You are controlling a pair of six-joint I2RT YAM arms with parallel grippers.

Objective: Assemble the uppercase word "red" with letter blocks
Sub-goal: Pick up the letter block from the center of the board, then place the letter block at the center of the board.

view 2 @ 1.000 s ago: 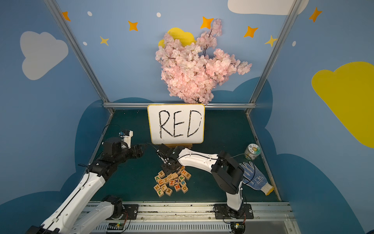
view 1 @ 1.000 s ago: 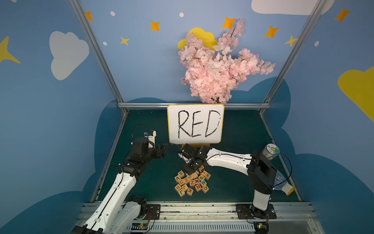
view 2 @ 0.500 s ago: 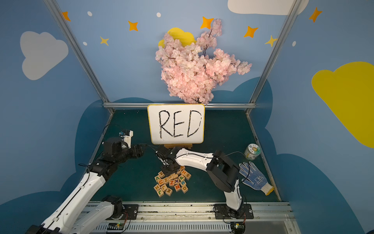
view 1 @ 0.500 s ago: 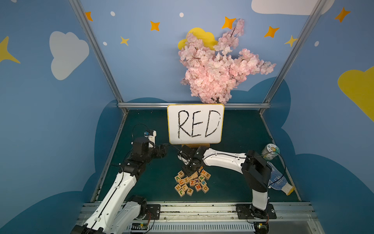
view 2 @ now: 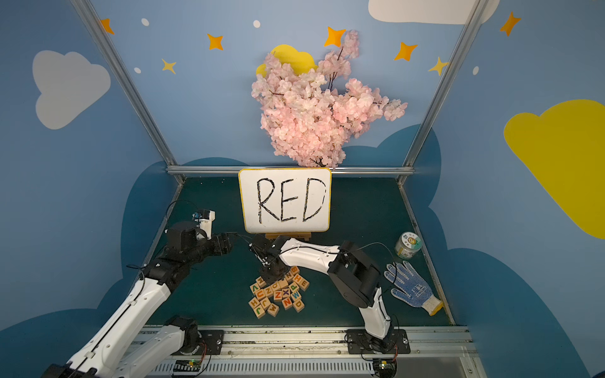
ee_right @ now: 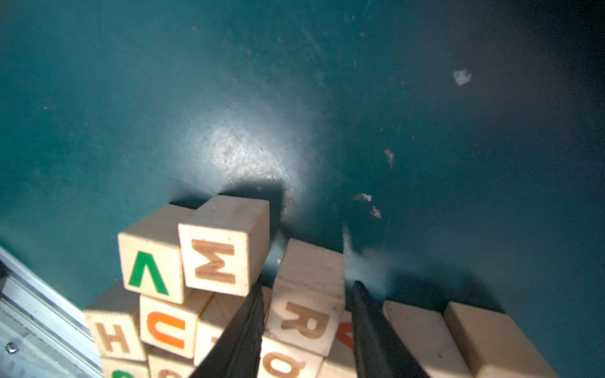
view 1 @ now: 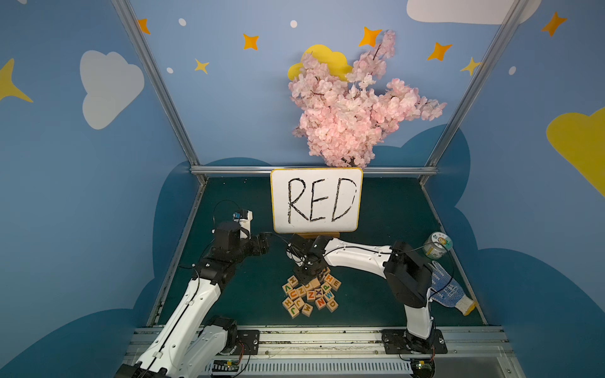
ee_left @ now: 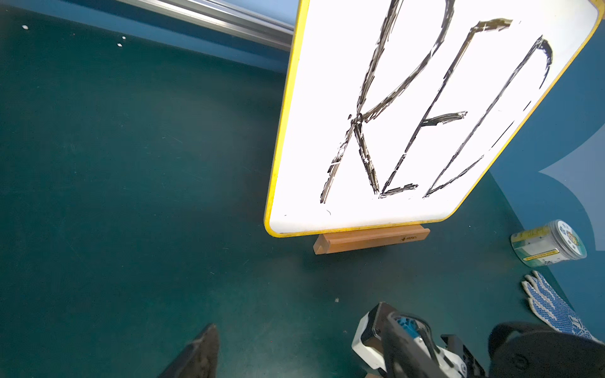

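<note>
The letter blocks (view 1: 311,296) lie in a loose pile at the front middle of the green table. An orange E (view 1: 336,284) and D (view 1: 332,304) face up on its right side. My right gripper (view 1: 307,278) is down on the pile's far edge. In the right wrist view its fingers (ee_right: 360,314) straddle the R block (ee_right: 307,314), still open, with a thin gap on one side. Blocks M (ee_right: 216,261), V and U lie beside it. My left gripper (view 1: 265,243) hovers left of the whiteboard, open and empty, with both fingertips (ee_left: 204,353) showing. No assembled word "red" shows.
A yellow-rimmed whiteboard (view 1: 316,199) with handwritten RED stands on a wooden stand behind the pile. A jar (view 1: 437,248) and a blue-dotted glove (view 1: 450,291) lie at the right edge. Pink blossoms (view 1: 353,111) hang over the back. A metal rail (view 1: 311,337) borders the front.
My right arm's elbow has swung in toward the middle and the gripper has settled onto the pile's far edge, its fingers narrowing around the R block. The left arm has not moved.
</note>
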